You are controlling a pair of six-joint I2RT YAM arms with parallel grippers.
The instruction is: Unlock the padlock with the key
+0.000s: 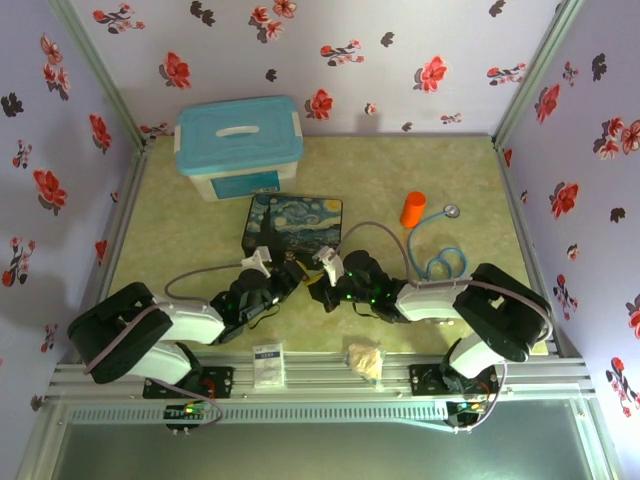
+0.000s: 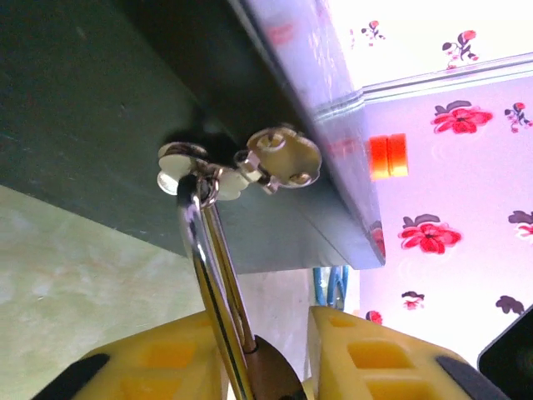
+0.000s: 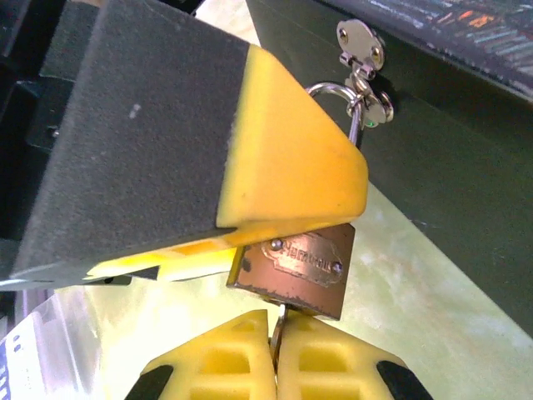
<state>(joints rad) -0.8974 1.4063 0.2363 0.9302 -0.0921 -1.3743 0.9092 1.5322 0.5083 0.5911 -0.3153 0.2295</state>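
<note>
The small brass padlock hangs by its silver shackle from the hasp on the front of the dark painted box. My right gripper is shut on the thin key, whose blade enters the bottom of the padlock. My left gripper is open around the padlock body. The body rests against the right finger, and a gap separates it from the left finger. One left finger lies over the top of the padlock. Both grippers meet at the box front, left gripper and right gripper.
A blue-lidded tub stands behind the box at back left. An orange cylinder and a coiled blue cable lie to the right. A white packet and a crumpled bag sit on the near rail.
</note>
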